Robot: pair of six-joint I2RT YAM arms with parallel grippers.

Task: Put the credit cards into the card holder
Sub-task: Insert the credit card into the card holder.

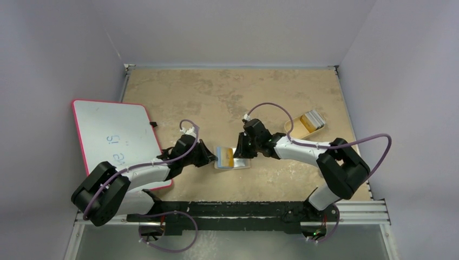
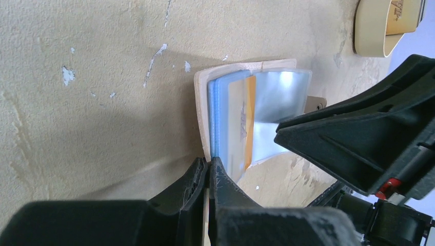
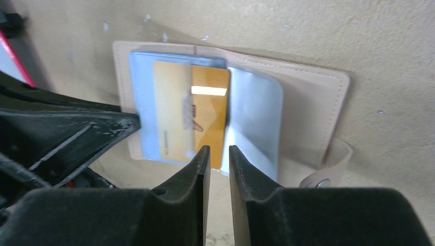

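My left gripper is pinched shut on the near edge of the small tan fold-over card holder, pinning it open on the speckled beige table between the arms. A gold credit card lies partly under a translucent light-blue slot. My right gripper hovers at that card's lower edge, its fingers a narrow slit apart with nothing between them. I judge insertion is under way, and the next move calls for nudging the card fully home. The top and left wrist views show more cards in the shallow tan tray further right; only the left wrist shows the clamp.
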